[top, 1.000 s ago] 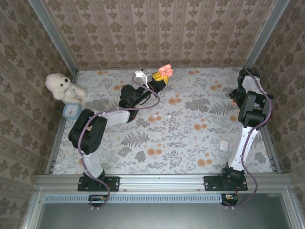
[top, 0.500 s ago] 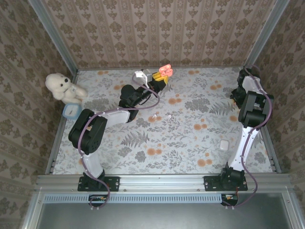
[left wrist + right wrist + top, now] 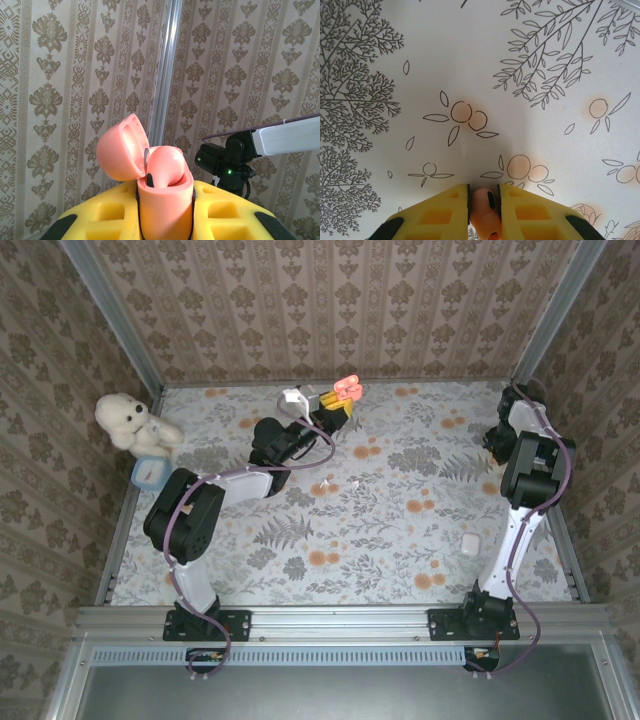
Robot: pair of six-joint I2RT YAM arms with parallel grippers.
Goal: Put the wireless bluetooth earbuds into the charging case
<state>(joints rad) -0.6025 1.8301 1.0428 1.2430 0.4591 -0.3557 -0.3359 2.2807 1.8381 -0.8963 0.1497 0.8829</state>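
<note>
Observer: Entry, largest first. Flowered table [image 3: 400, 530] inside papered walls. The left arm [image 3: 185, 520] stretches to the middle of the far edge. The right arm [image 3: 530, 475] is folded up over the far right corner.

Recorder: Anything loose on the cloth?

Observer: A white teddy bear [image 3: 125, 420] at far left, with a pale blue tub [image 3: 148, 472] just beside it on the near side. A white pebble-shaped case [image 3: 468, 542] lies on the table near the right arm.

Recorder: State of the left gripper?

Observer: The left gripper [image 3: 165, 215] is clamped on the orange-pink charging case [image 3: 165, 192]. The case stands upright between the yellow fingers [image 3: 110, 215], clear of the table. Its lid [image 3: 122, 147] is swung back to the left. One rounded orange-pink shape sits in the well; whether it is a bud, I cannot tell.

Recorder: And the right?

Observer: The right gripper [image 3: 483, 200] points down at the cloth, its jaws pressed against both sides of an orange earbud [image 3: 482, 205]. Whether the bud touches the table, I cannot tell.

Recorder: Case and bud well apart, then?

Observer: Yes. Case at far middle, bud at far right.
</note>
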